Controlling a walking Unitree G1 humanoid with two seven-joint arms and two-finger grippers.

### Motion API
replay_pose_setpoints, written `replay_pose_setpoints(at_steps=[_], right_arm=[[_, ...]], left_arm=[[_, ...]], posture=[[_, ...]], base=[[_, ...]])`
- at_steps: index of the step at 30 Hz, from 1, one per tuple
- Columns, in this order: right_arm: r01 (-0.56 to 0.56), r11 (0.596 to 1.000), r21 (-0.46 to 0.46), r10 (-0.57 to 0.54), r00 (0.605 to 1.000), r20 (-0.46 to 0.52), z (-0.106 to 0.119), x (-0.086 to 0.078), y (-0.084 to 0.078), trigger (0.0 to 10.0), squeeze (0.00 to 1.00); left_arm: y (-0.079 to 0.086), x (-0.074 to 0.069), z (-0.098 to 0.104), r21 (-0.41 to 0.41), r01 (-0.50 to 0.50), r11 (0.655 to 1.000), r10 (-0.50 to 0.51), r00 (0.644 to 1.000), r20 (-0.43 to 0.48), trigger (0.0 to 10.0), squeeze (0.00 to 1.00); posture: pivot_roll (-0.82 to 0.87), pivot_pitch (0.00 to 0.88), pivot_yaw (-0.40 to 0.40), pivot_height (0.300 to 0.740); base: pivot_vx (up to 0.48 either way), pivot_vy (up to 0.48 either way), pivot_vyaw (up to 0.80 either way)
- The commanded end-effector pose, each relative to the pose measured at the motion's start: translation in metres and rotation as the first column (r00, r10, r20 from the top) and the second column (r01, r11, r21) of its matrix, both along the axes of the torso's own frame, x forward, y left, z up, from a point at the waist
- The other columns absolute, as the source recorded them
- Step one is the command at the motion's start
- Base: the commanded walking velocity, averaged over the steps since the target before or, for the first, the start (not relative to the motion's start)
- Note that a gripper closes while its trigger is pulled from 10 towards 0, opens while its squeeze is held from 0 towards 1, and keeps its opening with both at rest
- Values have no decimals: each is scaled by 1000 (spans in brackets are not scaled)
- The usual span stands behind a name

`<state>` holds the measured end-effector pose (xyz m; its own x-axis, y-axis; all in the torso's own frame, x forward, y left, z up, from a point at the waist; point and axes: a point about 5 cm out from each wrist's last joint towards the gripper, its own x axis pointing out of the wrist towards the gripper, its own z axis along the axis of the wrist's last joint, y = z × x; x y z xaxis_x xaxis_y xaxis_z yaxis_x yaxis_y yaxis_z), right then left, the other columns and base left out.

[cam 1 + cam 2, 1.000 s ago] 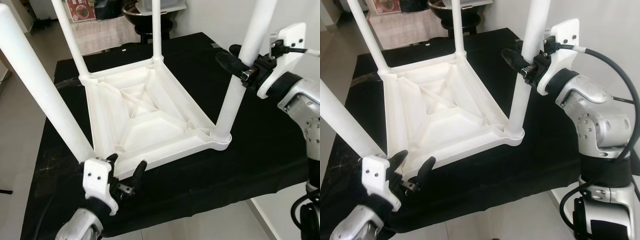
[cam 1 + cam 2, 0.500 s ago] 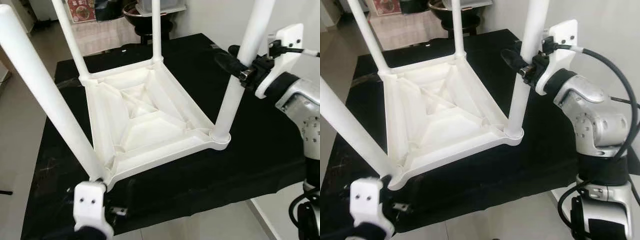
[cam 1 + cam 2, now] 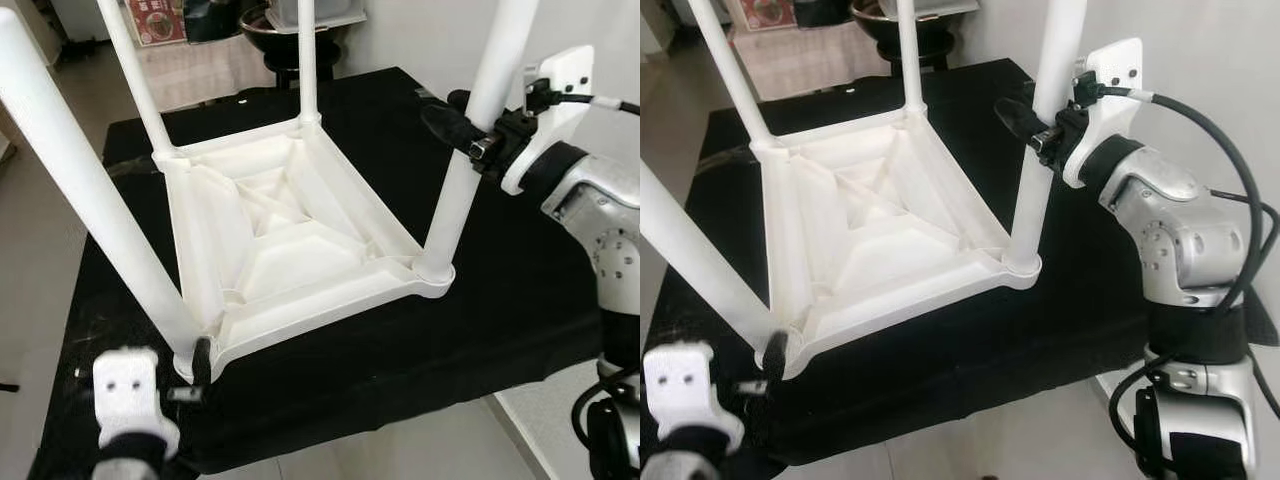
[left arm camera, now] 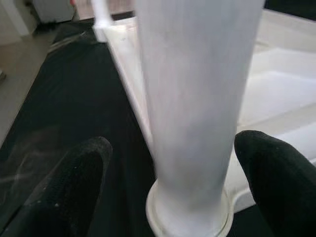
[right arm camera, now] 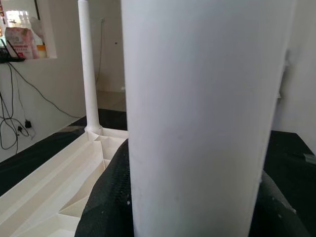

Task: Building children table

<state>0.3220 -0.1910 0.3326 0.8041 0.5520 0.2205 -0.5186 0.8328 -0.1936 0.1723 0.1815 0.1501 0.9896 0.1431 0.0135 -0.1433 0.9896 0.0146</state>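
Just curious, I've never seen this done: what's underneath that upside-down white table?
A black cloth lies under the white table, over the work surface. What the tabletop itself covers is hidden, as is whatever the cloth drapes.

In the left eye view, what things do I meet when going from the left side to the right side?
Left gripper → white table top, upside down → near-right leg → right gripper.

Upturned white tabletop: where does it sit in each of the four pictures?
Left eye view: upturned tabletop in the centre, legs up.
Right eye view: centre-left.
Left wrist view: behind the near left leg, which the left gripper straddles.
Right wrist view: low, beside the near right leg, which the right gripper clasps.
Shared landmark: black cloth underneath.
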Motion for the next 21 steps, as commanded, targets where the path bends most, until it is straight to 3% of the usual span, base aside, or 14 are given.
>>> replay_pose_setpoints(at_steps=[1, 9, 13, 19, 20, 21], right_arm=[[-53, 998, -22, 52, 998, -41, -8, 2, 12, 10000, 0], [-53, 998, -24, 53, 998, -36, -6, 0, 12, 10000, 0], [-46, 999, -24, 46, 998, -36, -6, -1, 11, 10000, 0], [-45, 999, -24, 44, 998, -36, -6, -1, 11, 10000, 0], [-46, 999, -23, 45, 998, -36, -6, -1, 11, 10000, 0], [-47, 999, -22, 46, 998, -38, -7, -1, 11, 10000, 0]], left_arm=[[7, 6, -4, 10, 10, 1000, -10, 1000, 0, 10000, 0], [9, 24, -13, -1, 74, 997, -74, 997, -9, 10000, 0], [10, 25, -30, -35, 81, 996, -83, 995, -57, 10000, 0], [10, 24, -30, -43, 61, 997, -64, 997, -54, 10000, 0], [10, 23, -30, -42, 56, 998, -58, 997, -49, 8588, 0], [11, 22, -30, -45, 43, 998, -45, 998, -41, 0, 0]], posture=[[-82, 156, -9, 740], [-100, 163, 0, 740], [-103, 168, 3, 740], [-101, 171, 3, 740], [-101, 171, 3, 740], [-99, 170, 2, 740]], base=[[0, 0, 0], [0, 0, 0], [0, 0, 0], [0, 0, 0], [0, 0, 0], [0, 0, 0]])
